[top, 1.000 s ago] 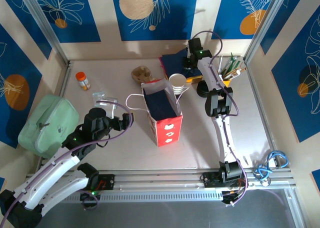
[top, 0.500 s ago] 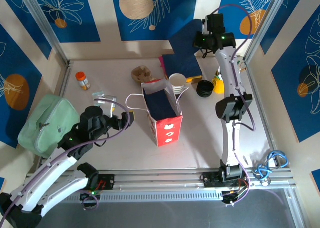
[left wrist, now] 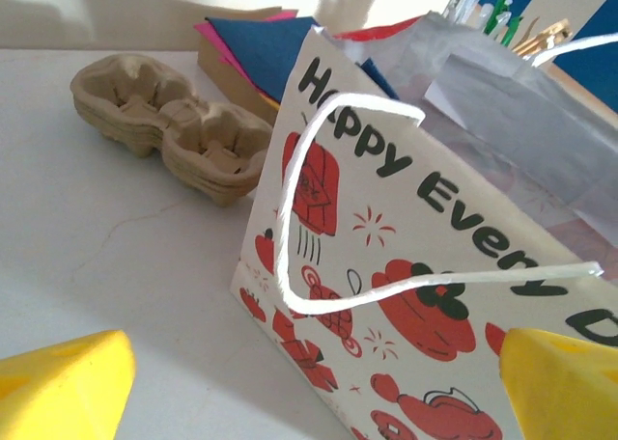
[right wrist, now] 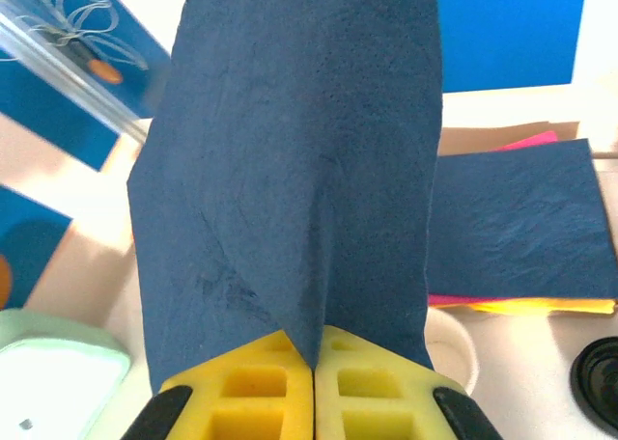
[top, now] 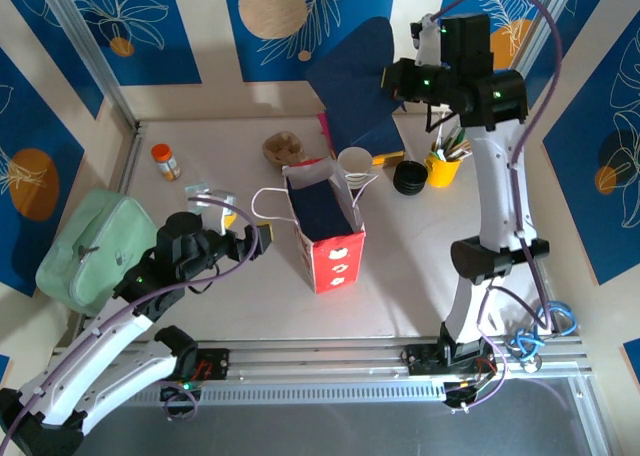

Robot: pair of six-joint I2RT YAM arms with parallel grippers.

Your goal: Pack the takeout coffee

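The coffee cup (top: 353,161) stands upright behind the bag, showing its white inside; its rim (right wrist: 454,348) peeks out past the hanging sheet. Its black lid (top: 408,178) lies apart on the table to its right, and the lid (right wrist: 601,382) also shows at the right wrist view's edge. My right gripper (top: 398,80) is raised high above the back of the table, shut on a dark blue napkin (top: 355,76) that hangs from the closed yellow fingers (right wrist: 314,363). My left gripper (top: 244,238) stands open just left of the gift bag (top: 325,226), its fingertips (left wrist: 63,382) empty.
The red-and-white gift bag (left wrist: 415,257) stands open, a dark blue sheet lining it. Brown cup carrier (top: 283,148) and a stack of coloured napkins (right wrist: 521,218) sit behind it. Yellow utensil cup (top: 443,166) at back right. Orange bottle (top: 165,161) and green pouch (top: 95,246) at left.
My right arm has risen from the napkin stack, lifting a dark blue napkin high into the air. The left arm has hardly moved.
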